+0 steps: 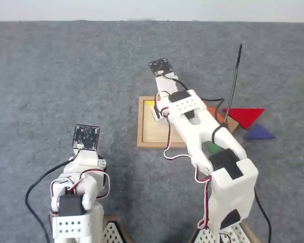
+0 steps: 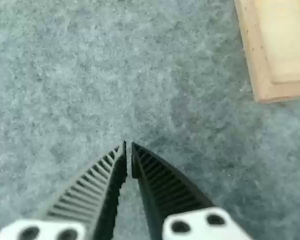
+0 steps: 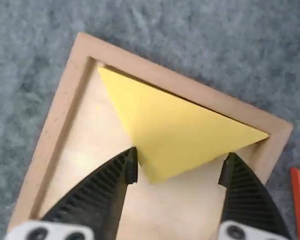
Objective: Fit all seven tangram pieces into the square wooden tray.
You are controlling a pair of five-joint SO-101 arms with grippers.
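The square wooden tray (image 1: 144, 135) lies mid-table, and my right arm stretches over it. A large yellow triangle (image 3: 175, 132) lies flat in the tray (image 3: 55, 125), its long side against the rim. My right gripper (image 3: 180, 167) is open just above the triangle's point, with one fingertip (image 3: 132, 167) at its edge. A sliver of the yellow triangle (image 1: 149, 104) shows beside that arm. My left gripper (image 2: 128, 150) is shut on nothing over bare carpet, with a tray corner (image 2: 262, 65) off to one side.
To the right of the tray lie a red triangle (image 1: 245, 115), a blue triangle (image 1: 258, 133) and an orange piece (image 1: 216, 112). A green piece (image 1: 211, 148) peeks from under the right arm. A thin black rod (image 1: 234, 83) stands near them. Grey carpet (image 1: 66, 76) covers the table.
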